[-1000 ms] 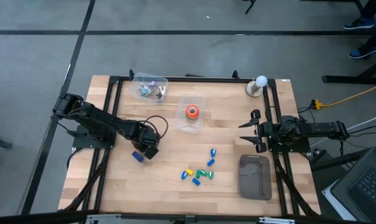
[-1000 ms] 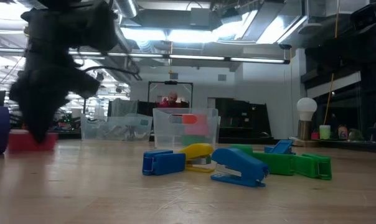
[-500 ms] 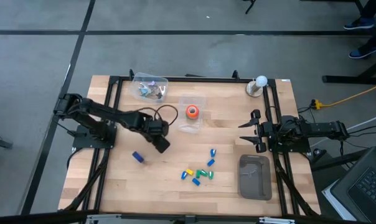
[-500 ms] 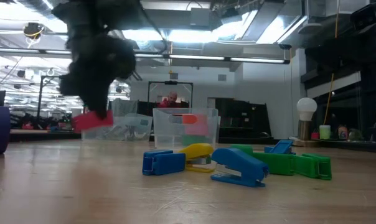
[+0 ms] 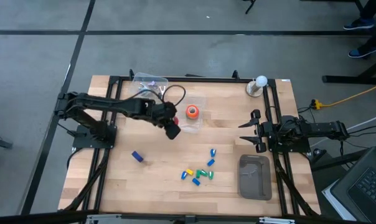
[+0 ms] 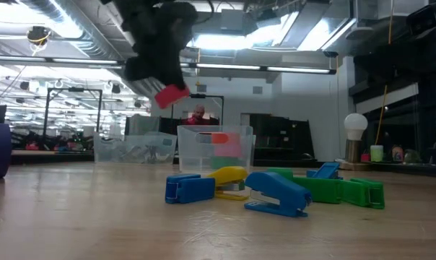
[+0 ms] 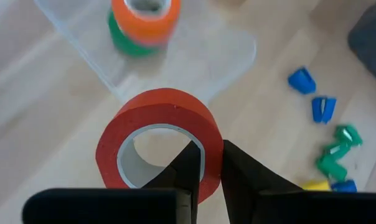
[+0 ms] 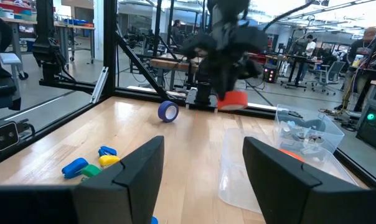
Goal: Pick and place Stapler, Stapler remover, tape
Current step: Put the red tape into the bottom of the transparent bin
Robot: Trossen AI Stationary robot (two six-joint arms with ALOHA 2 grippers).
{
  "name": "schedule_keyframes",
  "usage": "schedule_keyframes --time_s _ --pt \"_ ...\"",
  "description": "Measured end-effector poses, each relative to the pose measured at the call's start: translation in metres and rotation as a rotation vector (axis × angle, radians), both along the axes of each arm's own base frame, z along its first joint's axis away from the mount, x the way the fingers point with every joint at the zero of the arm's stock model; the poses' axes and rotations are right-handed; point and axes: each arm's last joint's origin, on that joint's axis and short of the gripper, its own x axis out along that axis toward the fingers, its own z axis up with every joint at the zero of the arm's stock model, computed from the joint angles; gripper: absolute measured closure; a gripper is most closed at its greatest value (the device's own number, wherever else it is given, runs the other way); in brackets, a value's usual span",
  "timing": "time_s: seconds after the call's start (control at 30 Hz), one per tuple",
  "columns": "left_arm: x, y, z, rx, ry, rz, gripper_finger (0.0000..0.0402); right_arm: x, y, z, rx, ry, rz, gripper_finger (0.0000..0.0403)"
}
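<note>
We saw the left hand (image 7: 205, 163) pinching a red tape (image 7: 158, 142) ring's wall (smooth, pale-cored) above the wooden worktop (image 7: 45, 106); the right hand (image 5: 250, 130) sat open.

Wooden table (image 5: 238, 134), clear bins (image 5: 149, 87) at far edge; grey tray (image 5: 254, 177) near right; white-bulbed lamp (image 5: 258, 85)

held tape roll (image 7: 157, 143): red band, pale grey inner core
stacked tape rolls (image 7: 144, 22): orange on top, green beneath
clear bin (image 5: 191, 115): see-through, colourless
blue tape roll (image 5: 137, 156): deep blue
small staplers (image 5: 199, 172): blue, yellow and green pieces mixed
table (image 5: 163, 186): light wood with a plank pattern
left gripper (image 7: 205, 168): black fingers
right gripper (image 5: 245, 132): black
grey tray (image 5: 254, 177): dull grey
lamp (image 5: 260, 81): white globe on a tan base
floor cable (image 5: 350, 96): yellow
</note>
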Motion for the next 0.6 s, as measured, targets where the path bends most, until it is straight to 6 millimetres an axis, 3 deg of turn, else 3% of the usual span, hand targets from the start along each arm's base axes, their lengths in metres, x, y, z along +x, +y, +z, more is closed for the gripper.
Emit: schedule_keyframes --time_s 0.3,0.6 --pt "0.011 0.030 0.035 0.064 -0.171 0.051 0.0361 0.000 0.000 0.000 0.000 0.000 0.000 0.0178" --pt "0.018 0.045 0.057 0.114 -0.319 0.071 0.0363 0.000 0.000 0.000 0.000 0.000 0.000 0.0178"
